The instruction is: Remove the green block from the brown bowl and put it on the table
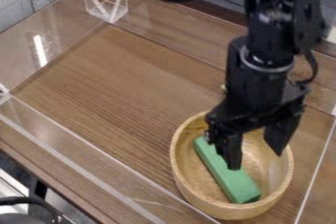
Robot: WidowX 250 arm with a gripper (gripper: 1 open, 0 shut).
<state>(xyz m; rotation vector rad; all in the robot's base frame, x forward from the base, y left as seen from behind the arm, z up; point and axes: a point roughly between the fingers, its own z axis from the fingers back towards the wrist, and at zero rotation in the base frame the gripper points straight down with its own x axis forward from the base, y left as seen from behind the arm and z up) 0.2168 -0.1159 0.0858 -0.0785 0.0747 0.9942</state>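
Note:
The green block (229,178) lies flat inside the brown bowl (191,174) at the lower right, running diagonally from upper left to lower right. My gripper (256,145) hangs straight down over the bowl, open, its two black fingers spread wide. The left finger (230,151) reaches down beside the block's upper part and hides a bit of it; the right finger (280,138) stands over the bowl's far right side. Nothing is held between them. The dark wood table (118,81) stretches out to the left of the bowl.
Low clear acrylic walls (53,140) border the tabletop along the near-left and far edges. A clear folded piece (104,4) stands at the back left corner. The arm's black body hides the area behind the bowl at the right.

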